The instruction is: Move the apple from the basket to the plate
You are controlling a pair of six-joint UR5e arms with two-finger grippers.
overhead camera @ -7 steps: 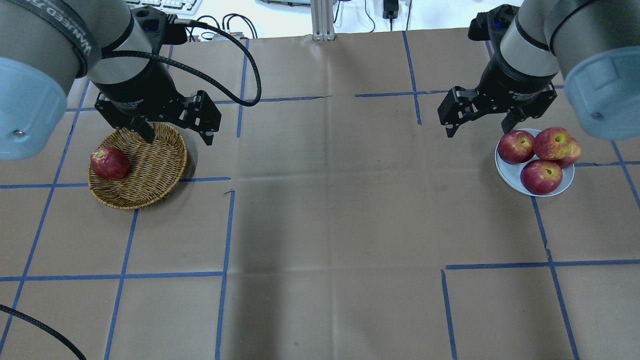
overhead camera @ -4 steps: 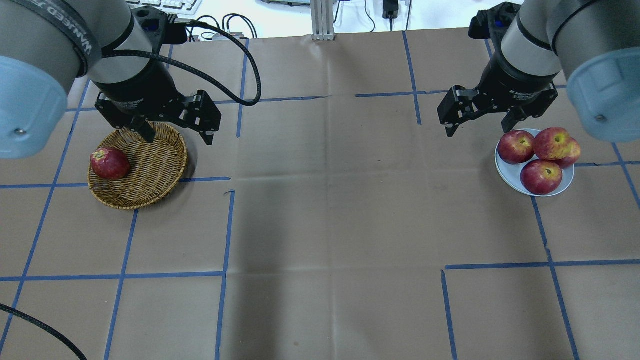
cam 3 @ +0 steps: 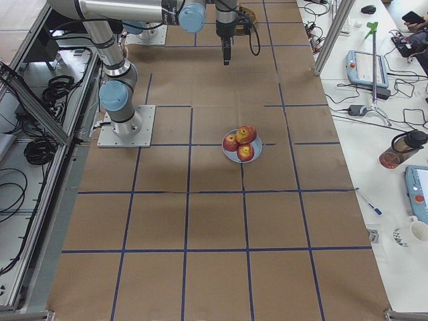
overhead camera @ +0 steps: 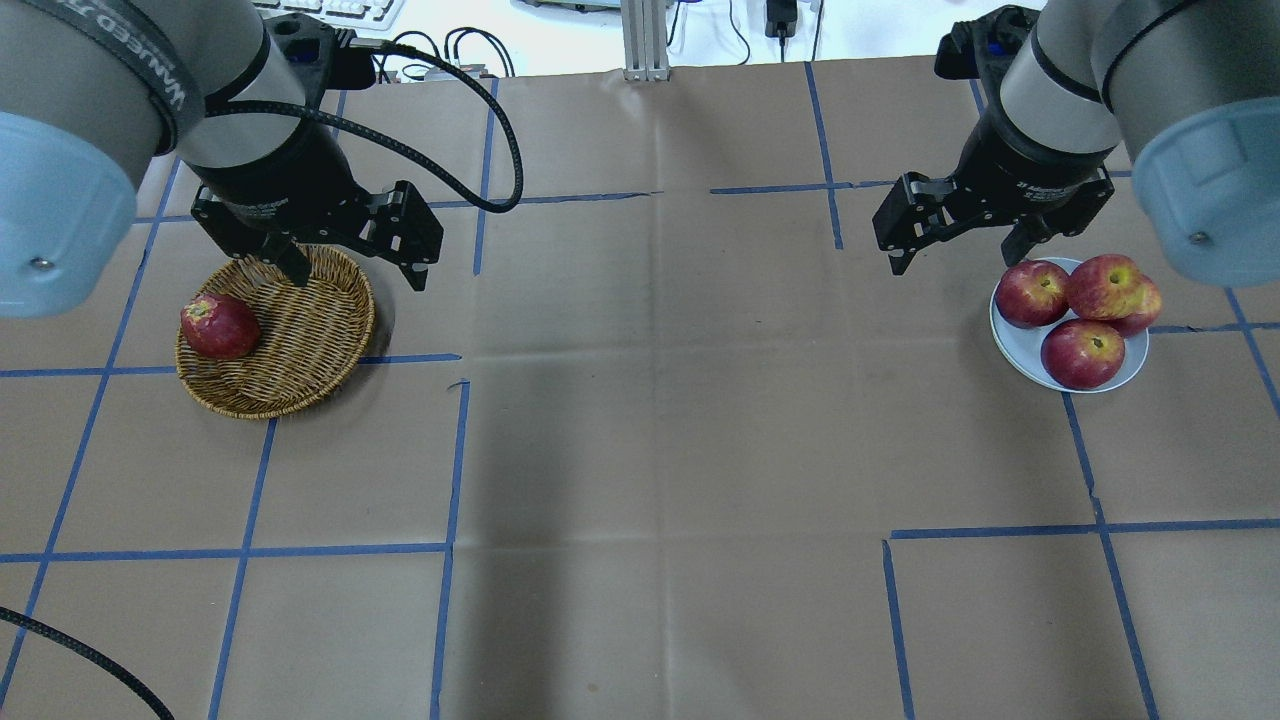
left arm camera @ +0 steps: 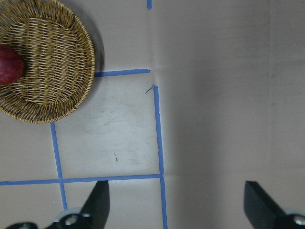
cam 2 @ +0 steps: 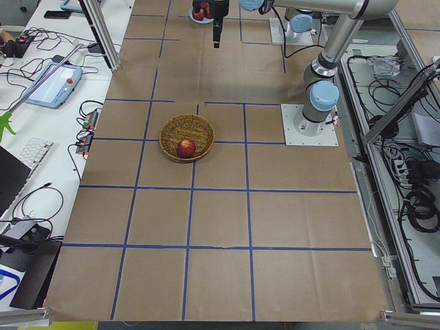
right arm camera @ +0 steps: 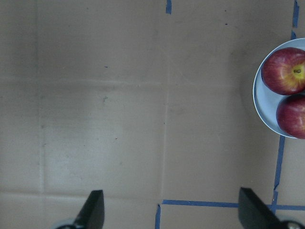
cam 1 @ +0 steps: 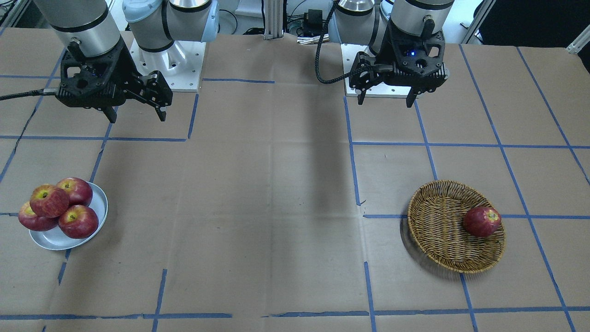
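The apple point(overhead camera: 1104, 285), lighter red with a yellow patch at its stem, lies on top of darker apples on the pale plate point(overhead camera: 1012, 345); it also shows in the front view point(cam 1: 48, 200). The wicker basket point(overhead camera: 300, 340) holds one dark red apple point(overhead camera: 219, 326) at its left side. My left gripper point(overhead camera: 355, 270) is open and empty, raised to the right of the basket and on its near side. My right gripper point(overhead camera: 958, 255) is open and empty, raised left of the plate and on its near side. The left wrist view shows the basket point(left arm camera: 52, 62), the right wrist view the plate's edge point(right arm camera: 261, 102).
Brown paper with blue tape lines covers the table point(overhead camera: 660, 420). A black cable point(overhead camera: 500, 140) loops from the left wrist. Metal posts and operators' gear stand beyond the far edge.
The right arm has shifted very slightly; both grippers stay open and the apples, basket and plate have not moved.
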